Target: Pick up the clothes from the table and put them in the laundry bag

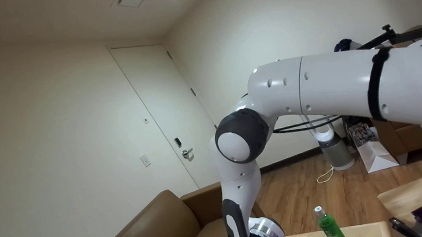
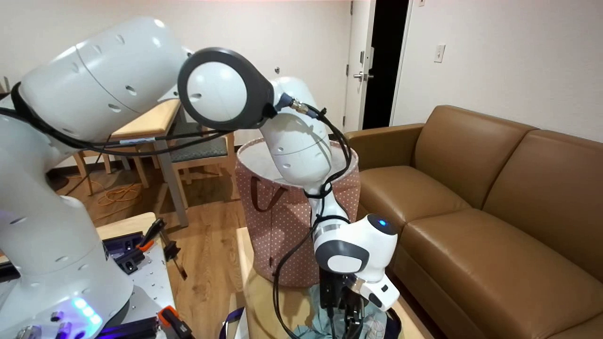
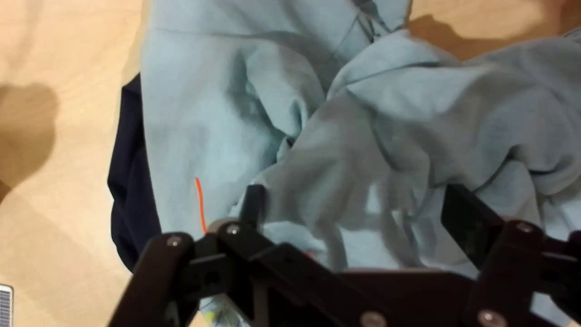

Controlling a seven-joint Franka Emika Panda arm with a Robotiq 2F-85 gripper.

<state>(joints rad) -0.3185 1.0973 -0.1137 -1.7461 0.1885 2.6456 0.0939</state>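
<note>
Light blue-grey clothes point(image 3: 408, 95) lie crumpled on the wooden table point(image 3: 59, 236), with a dark navy garment point(image 3: 131, 181) showing from beneath their left side in the wrist view. The clothes also show in an exterior view point(image 2: 308, 329), partly hidden by my gripper. A patterned piece point(image 3: 222, 313) shows at the bottom of the wrist view. My gripper point(image 3: 356, 200) points down at the blue cloth, fingers wide apart with cloth between and below them; whether the tips touch it I cannot tell. The pink polka-dot laundry bag point(image 2: 294, 235) stands open-topped and upright behind my wrist.
A brown sofa point(image 2: 438, 193) runs along the table's side. A green bottle point(image 1: 331, 227) stands on the table in an exterior view. Black cables point(image 2: 278, 282) hang along my arm. A chair point(image 2: 202, 150) stands behind the bag.
</note>
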